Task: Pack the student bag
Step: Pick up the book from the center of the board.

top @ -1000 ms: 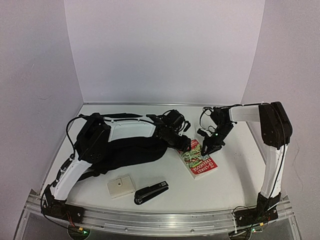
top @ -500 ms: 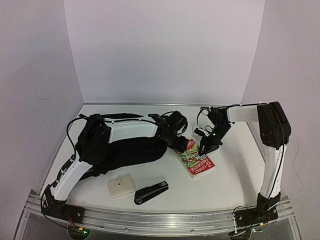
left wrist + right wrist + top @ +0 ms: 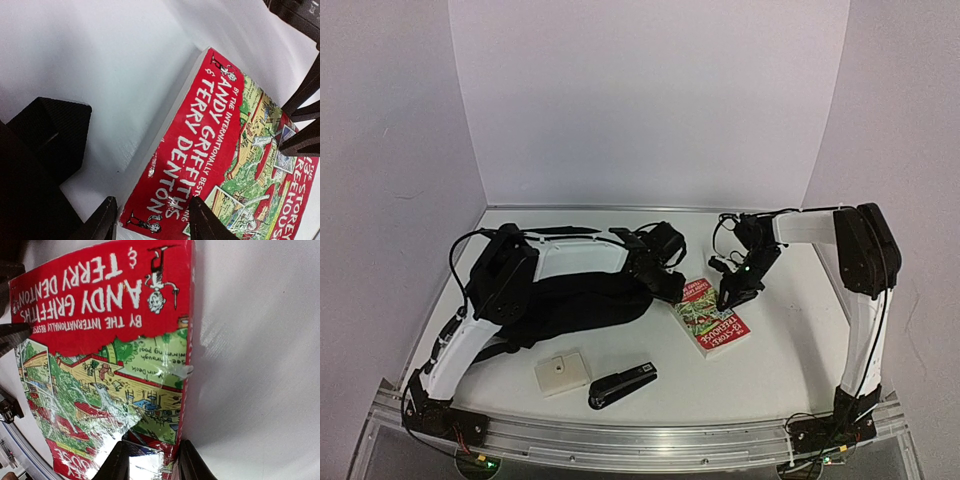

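Early stage, nothing packed as far as you can see. The student bag, a big black soft fabric backpack, lies flat on the white table at left-centre, with the left arm stretched across it. No open mouth of the bag shows from the top view, so you can't tell if it's unzipped.

Both arms are on the red paperback book with the green cartoon cover. It lies flat on the table just right of the bag, apart from it.

The left gripper has its jaws clearly apart. One finger is off the book beside its corner, the other is over the red cover, and it has hold of nothing.

The right gripper has its jaws set narrow across the book's long edge, one finger over the cover and one just at the side. You can't tell from here if it's actually pinching the book or only resting against it.

Left to do:
- The book has to be lifted and go into the bag.
- The black stapler and the small beige flat rectangular box sit near the front edge, both outside the bag and untouched.

My guess is the book goes first and the bag opening needs sorting out before that.
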### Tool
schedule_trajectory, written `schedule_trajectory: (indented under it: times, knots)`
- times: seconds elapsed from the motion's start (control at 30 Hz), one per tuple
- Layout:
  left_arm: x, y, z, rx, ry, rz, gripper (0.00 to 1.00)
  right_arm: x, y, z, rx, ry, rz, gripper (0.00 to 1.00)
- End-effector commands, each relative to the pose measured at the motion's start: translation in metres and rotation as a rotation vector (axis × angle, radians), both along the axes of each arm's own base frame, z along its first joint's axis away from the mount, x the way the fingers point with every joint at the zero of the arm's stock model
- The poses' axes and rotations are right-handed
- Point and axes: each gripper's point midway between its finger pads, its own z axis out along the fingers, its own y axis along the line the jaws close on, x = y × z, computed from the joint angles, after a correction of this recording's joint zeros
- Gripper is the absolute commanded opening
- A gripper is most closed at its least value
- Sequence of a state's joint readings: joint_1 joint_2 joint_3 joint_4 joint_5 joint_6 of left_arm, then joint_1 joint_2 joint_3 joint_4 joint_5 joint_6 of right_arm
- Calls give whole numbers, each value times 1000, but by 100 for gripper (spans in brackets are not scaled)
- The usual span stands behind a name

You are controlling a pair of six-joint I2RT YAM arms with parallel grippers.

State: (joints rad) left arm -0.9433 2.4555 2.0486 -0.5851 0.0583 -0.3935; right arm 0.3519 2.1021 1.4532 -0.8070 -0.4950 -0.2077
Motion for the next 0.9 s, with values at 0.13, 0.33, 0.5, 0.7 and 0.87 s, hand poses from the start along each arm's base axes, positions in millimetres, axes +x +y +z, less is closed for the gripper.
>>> schedule_trajectory:
  times: [0.13,0.33,0.5,0.7,0.87]
  knots:
    - [-10,-23,99,-252,-104,-44,37,-7,1,-49,-115,10,32,31]
    - [-19,-28,102,-305,-82,-83,28,-5,3,-48,-105,8,31,31]
    - [-19,-35,79,-305,4,-90,27,-5,5,-45,-91,5,32,31]
    - [-9,-23,46,-262,98,-25,28,-6,5,-42,-89,0,40,32]
    - [1,0,26,-199,150,67,33,-5,5,-41,-88,-4,41,32]
